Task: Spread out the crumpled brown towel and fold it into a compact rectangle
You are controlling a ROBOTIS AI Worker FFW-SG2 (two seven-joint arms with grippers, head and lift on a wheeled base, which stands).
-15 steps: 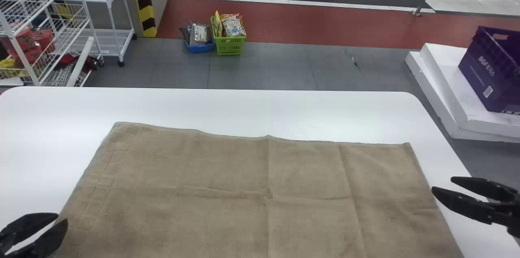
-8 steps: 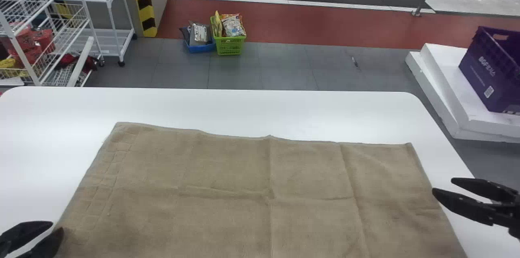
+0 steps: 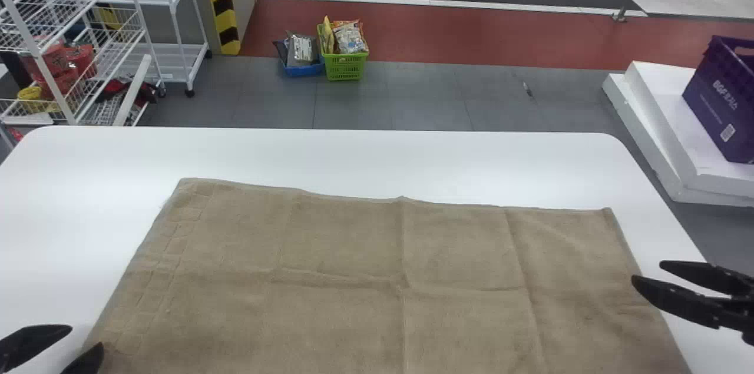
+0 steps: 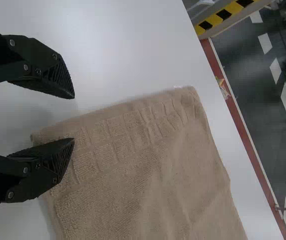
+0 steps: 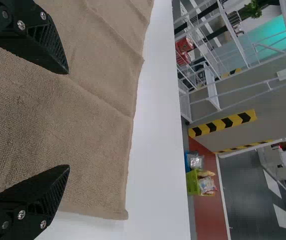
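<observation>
Looks past the spreading and on the brink of the first fold, judging by a brown towel (image 3: 353, 250) laid out wide and nearly flat on a white table (image 3: 377, 156). Calls next for lowering the left gripper (image 3: 87, 337) and the right gripper (image 3: 647, 272) to opposite side edges, pinching the cloth cleanly at each, then lifting both together to carry one part over the rest. Could go wrong by closing on air above the hem, or by dragging the cloth askew.

On the left, parted moderately by the side edge, with nothing in grasp, with one finger over the towel and the other over the table. On the right, opened wider above the opposite side edge, likewise free of any load.

Made of soft, looped pile, limp and fairly thick, with a pressed band of small squares along the left side. Marked by long creases crossing near the middle, and by a faintly wavy far edge with a small peak. Likely to fold readily along those creases, but also to slide on so smooth a tabletop.
</observation>
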